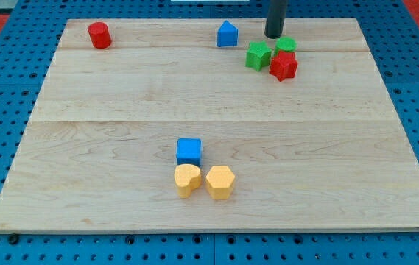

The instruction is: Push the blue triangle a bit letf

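Note:
The blue triangle [227,34] sits near the view's top edge of the wooden board [121,147], a little right of centre. My tip [274,34] is at the view's top, to the right of the blue triangle with a clear gap between them. The tip stands just left of a green round block [286,45], close to it.
A green block [258,55] and a red star-like block [283,65] lie just below the tip. A red cylinder [99,34] is at the top left. A blue cube [189,151], a yellow heart-like block [187,179] and a yellow hexagon [220,182] cluster at bottom centre.

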